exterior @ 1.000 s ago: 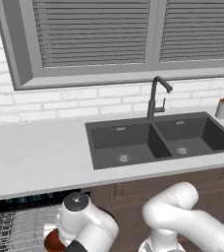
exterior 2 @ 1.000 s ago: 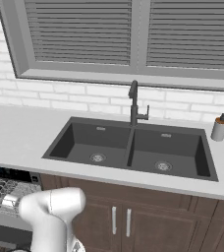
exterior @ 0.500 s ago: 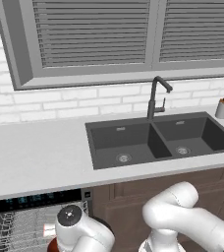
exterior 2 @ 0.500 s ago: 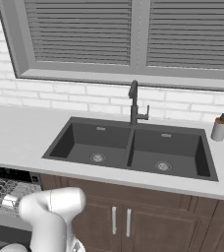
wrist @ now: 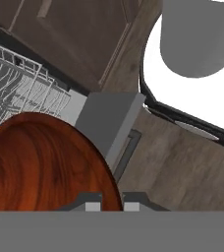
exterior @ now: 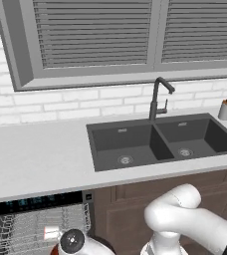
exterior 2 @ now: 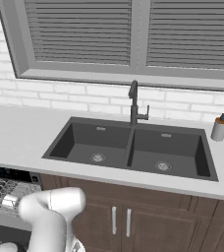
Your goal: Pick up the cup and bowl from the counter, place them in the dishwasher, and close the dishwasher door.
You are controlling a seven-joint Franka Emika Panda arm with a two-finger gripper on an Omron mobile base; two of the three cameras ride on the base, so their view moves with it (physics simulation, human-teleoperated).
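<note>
Here, low over the open appliance, the arm carries its load.
Fingers: the dark two-finger gripper (wrist: 111, 199) is clamped nearly together on the rim of the shallow round reddish-brown bowl (wrist: 45, 165), which fills the hand view from 7 to 9 o'clock.
Bowl's place: held above the near edge of the grey wire rack (wrist: 20, 88), beside the lowered flat dark grey dishwasher door (wrist: 109, 120) and its bar handle (wrist: 127, 150).
Dishwasher: the under-counter machine with the black control strip (exterior: 33, 203) stands open at 7 o'clock in the left base view, rack drawn out.
Counter: the long light grey-white countertop (exterior: 36, 159) runs left of the dark double sink (exterior: 160, 142); a white soap bottle with a brown pump (exterior: 226, 108) stands at 3 o'clock.
Doing it well: judged from here, carry the bowl further over the rack, lower it level until it rests among the wires, then release; keep the wrist clear of the door edge.
Hard to tell: the fingertips are cut off at the hand view's bottom. The white object in the rack (exterior: 51, 232) is too small to name as the cup.
</note>
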